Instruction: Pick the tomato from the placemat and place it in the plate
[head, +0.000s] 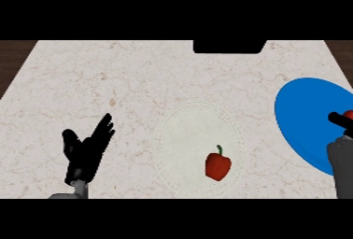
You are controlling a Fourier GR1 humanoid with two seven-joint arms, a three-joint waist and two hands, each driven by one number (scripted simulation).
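Observation:
A small red piece of the tomato (349,115) shows at the view's right edge, over the blue plate (303,116). My right hand (337,119) is there too, mostly cut off by the edge, with a black digit curled against the tomato. Its grey forearm rises from the lower right across the plate's near part. The pale round placemat (186,135) lies mid-counter and holds only a red bell pepper (218,166) with a green stem. My left hand (85,150) rests open at the lower left, fingers up, well away from the placemat.
The marble counter (103,79) stretches wide to the left and back. A black block (229,46) sits at its far edge, right of centre. Dark wood floor shows past the counter's far corners.

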